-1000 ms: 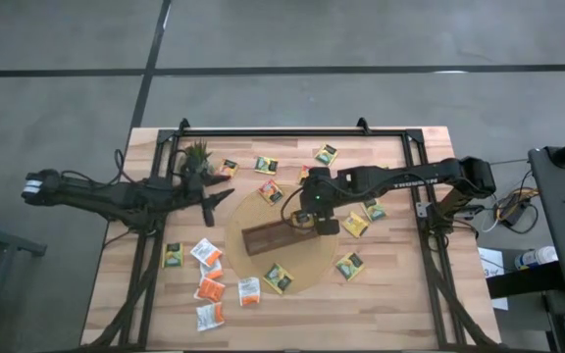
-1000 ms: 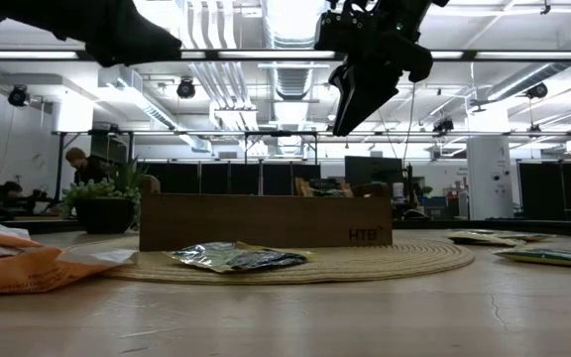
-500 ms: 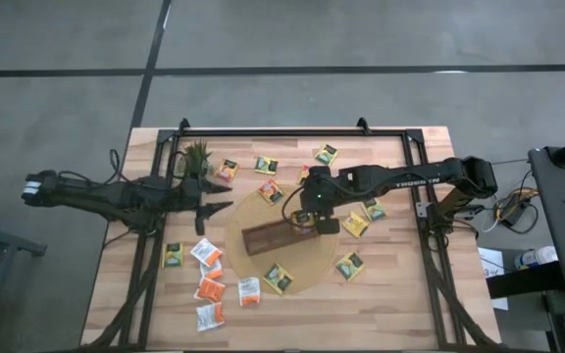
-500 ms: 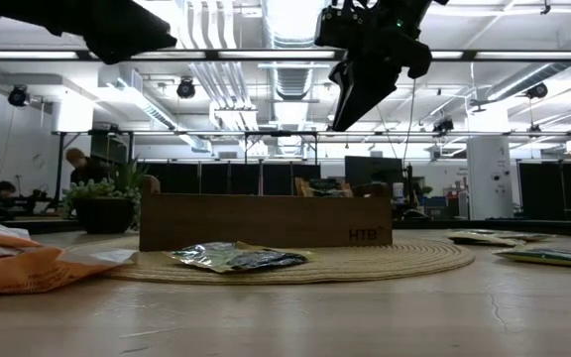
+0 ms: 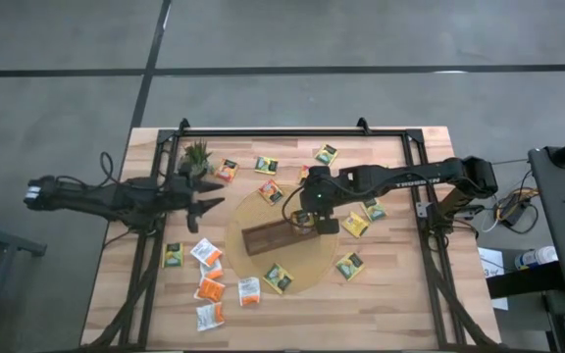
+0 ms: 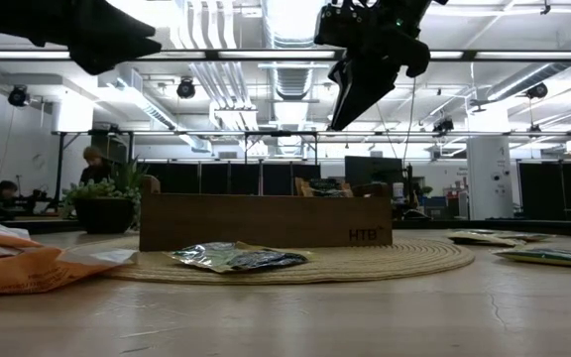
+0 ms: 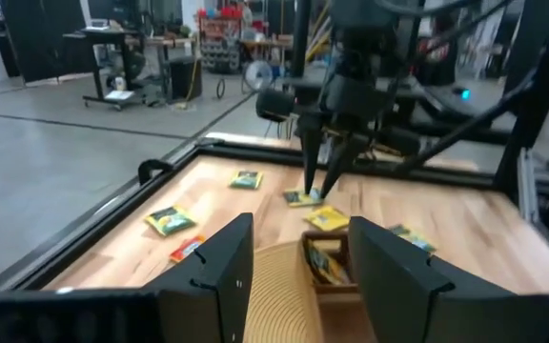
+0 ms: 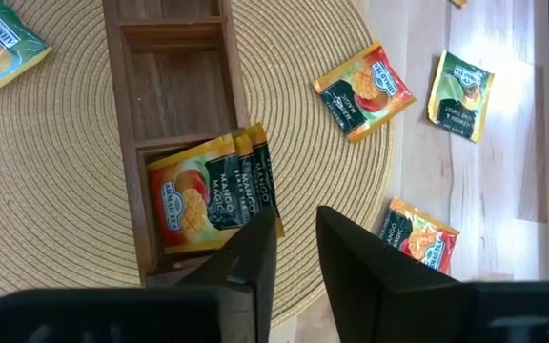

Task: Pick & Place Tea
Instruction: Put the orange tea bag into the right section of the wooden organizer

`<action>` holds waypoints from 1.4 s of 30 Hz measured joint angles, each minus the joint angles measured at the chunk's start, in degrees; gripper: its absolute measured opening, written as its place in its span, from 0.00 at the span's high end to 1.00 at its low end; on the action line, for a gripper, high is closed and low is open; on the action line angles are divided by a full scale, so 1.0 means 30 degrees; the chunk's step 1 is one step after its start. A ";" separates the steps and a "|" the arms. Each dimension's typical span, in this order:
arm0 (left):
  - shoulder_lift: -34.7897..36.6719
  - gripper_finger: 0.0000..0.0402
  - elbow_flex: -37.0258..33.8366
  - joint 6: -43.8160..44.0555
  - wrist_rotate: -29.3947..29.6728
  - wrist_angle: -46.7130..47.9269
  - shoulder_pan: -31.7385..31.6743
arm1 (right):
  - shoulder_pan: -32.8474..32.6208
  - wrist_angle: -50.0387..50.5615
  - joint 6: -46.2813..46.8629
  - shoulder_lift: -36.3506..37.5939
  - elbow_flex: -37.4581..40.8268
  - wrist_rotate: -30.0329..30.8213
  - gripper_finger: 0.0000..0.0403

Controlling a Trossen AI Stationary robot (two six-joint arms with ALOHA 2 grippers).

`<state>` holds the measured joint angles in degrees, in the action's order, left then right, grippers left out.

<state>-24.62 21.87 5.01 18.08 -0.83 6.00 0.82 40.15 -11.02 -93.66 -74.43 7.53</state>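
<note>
**Right gripper hangs empty above the tea tray's filled end**

The right gripper (image 5: 312, 218) hangs above the end compartment of the brown wooden divided tray (image 5: 263, 238), well clear of it in the low view. Its two dark fingers (image 8: 351, 262) stand a little apart with a narrow gap between them, and nothing is held in that gap. Directly beneath, seen from the right wrist, that end compartment holds a few overlapping mango tea sachets (image 8: 213, 188), yellow with dark green-black. The next compartments along the tray show bare wood.

The tray lies on a round woven placemat (image 5: 307, 270) at the middle of the wooden table (image 5: 400, 294). One yellow and dark sachet (image 5: 279, 277) rests on the mat at about 6 o'clock from the tray.

More sachets lie loose on the table. At 12 o'clock from the mat are several yellow and dark ones (image 5: 266, 165). At 3 o'clock, two more (image 5: 356, 225) lie near the mat's edge. At 8 o'clock sits a cluster of orange and white-with-orange sachets (image 5: 210, 288).

The left gripper (image 5: 207, 207) hovers at 9 o'clock from the mat, its fingers partly open and empty. A small green potted plant (image 5: 196, 156) stands just beyond it, at 10 o'clock.
</note>
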 joint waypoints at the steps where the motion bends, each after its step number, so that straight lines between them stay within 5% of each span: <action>1: 0.0374 0.58 -0.0319 0.0107 -0.0003 -0.0186 0.0000 | -0.0007 -0.0014 0.0022 0.0033 0.0001 0.0000 0.81; 14: 0.6070 0.58 -0.5382 0.0682 0.0060 -0.3799 0.0000 | -0.0002 -0.4754 0.1512 0.2865 0.3457 0.0158 0.85; 23: 0.7939 0.58 -0.7120 0.2156 0.0582 -0.3606 0.0009 | 0.0448 -0.6971 0.2692 0.7843 0.7234 0.3118 0.86; 31: 0.7391 0.58 -0.7127 0.2524 0.0585 -0.1725 0.0015 | 0.2983 -0.7682 0.2765 0.9688 0.9444 0.1842 0.86; 42: 0.7255 0.58 -0.7134 0.2444 0.0585 -0.1484 0.0015 | 0.7435 -0.7839 0.0059 0.7687 0.9967 -0.1517 0.86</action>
<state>-2.85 0.47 12.34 19.84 -5.28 6.04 23.13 16.63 -10.84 -70.60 -44.53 2.98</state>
